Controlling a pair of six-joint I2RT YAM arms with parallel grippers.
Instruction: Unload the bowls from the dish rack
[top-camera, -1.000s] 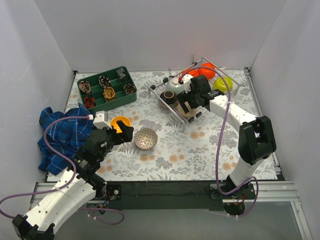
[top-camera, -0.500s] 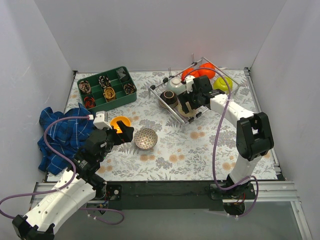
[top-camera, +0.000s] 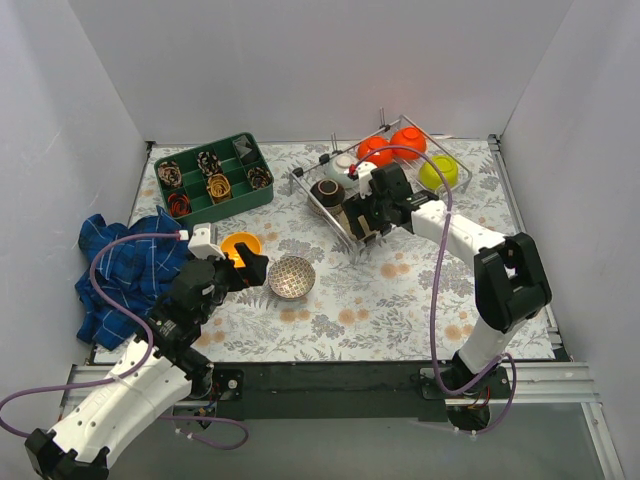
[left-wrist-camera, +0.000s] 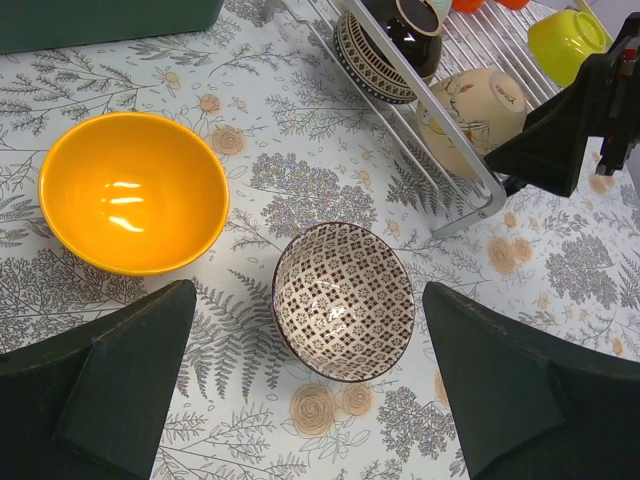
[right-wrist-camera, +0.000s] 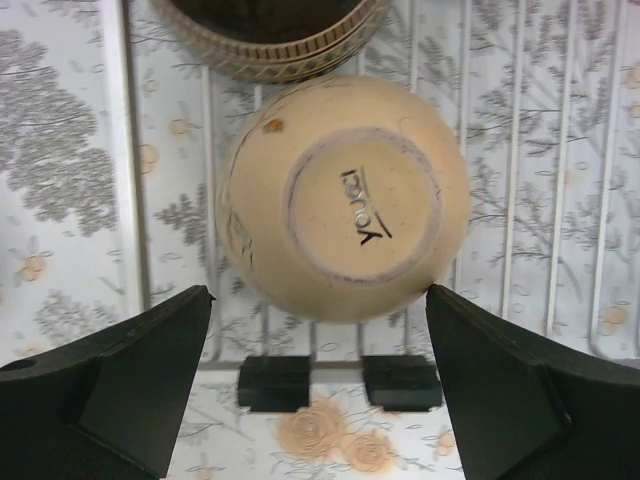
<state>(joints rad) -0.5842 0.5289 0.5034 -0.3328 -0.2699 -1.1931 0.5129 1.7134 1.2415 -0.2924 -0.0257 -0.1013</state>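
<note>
The silver wire dish rack (top-camera: 396, 172) stands at the back right. It holds two red-orange bowls (top-camera: 408, 140), a lime green bowl (top-camera: 438, 172), a pale grey-green bowl (top-camera: 345, 165), a dark brown bowl (top-camera: 325, 192) and a beige bowl (right-wrist-camera: 345, 195), which shows its marked base. My right gripper (right-wrist-camera: 320, 390) is open at the rack's near left end, its fingers either side of the beige bowl without touching it. The orange-yellow bowl (left-wrist-camera: 133, 190) and the white lattice-patterned bowl (left-wrist-camera: 343, 300) sit upright on the table. My left gripper (left-wrist-camera: 310, 400) is open and empty just short of the lattice bowl.
A dark green divided tray (top-camera: 213, 178) with small patterned items stands at the back left. A blue checked cloth (top-camera: 125, 270) lies at the left edge. White walls close in the table on three sides.
My right gripper has moved left along the rack's near end, and the rack with its bowls has shifted a little to the left. The left arm has not moved.
</note>
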